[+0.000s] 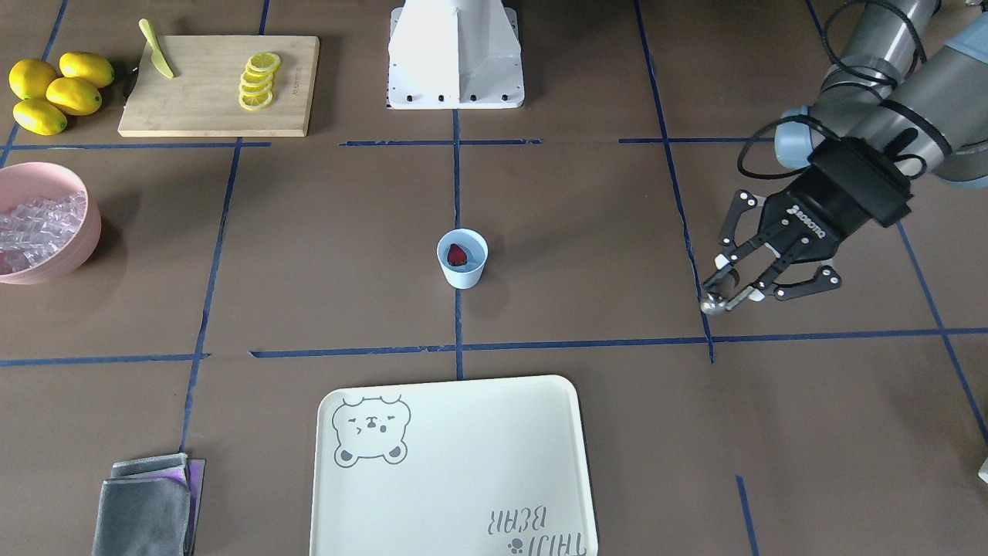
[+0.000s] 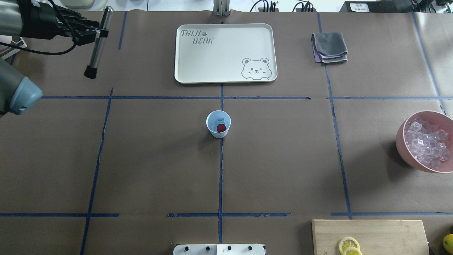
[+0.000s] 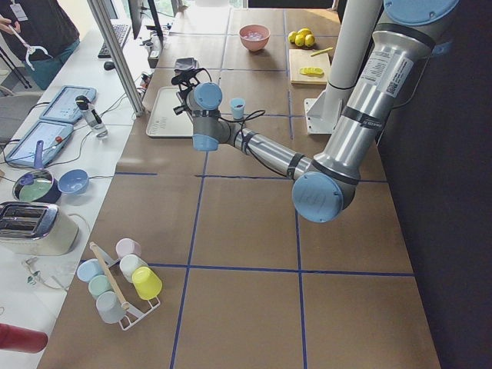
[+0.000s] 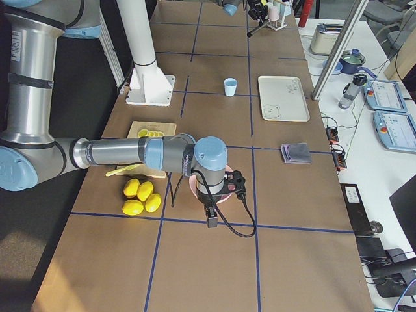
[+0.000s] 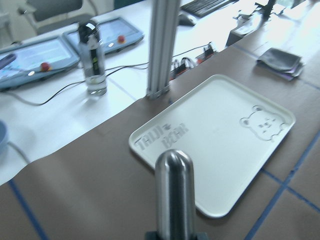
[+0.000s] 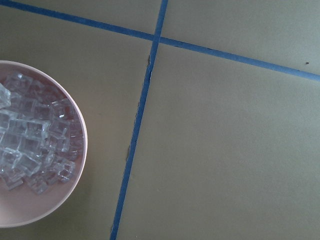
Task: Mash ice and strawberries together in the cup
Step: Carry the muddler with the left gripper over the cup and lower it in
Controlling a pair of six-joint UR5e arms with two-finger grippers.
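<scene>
My left pincer (image 2: 100, 30) is pinched tight on a steel muddler (image 2: 95, 56). I grip it near its rounded upper end, and it slants with its black tip (image 2: 91, 73) toward my base. Just to the right of this pincer lies a cream tray (image 2: 226, 53) printed with a bear, flat on the brown worktop (image 2: 148, 159). Farther right, past the tray, is a folded grey cloth (image 2: 329, 46).

The light-blue cup (image 1: 463, 276) stands upright well away from the pincer, to its right and nearer my base, on a blue tape line. Inside it the strawberry (image 1: 457, 253) lies against a glassy piece of ice (image 2: 217, 119).

My right pincer (image 4: 212, 220) hangs far off on the other side, beside the pink bowl (image 2: 401, 141) heaped with ice cubes (image 2: 426, 145). Its fingers show in no close view, but they are spread wide. Nearer my base than that pincer are a wooden cutting board (image 1: 208, 93) with lemon slices (image 1: 258, 81) and a yellow-green knife (image 1: 157, 50), and next to the board four whole lemons (image 1: 62, 91)
</scene>
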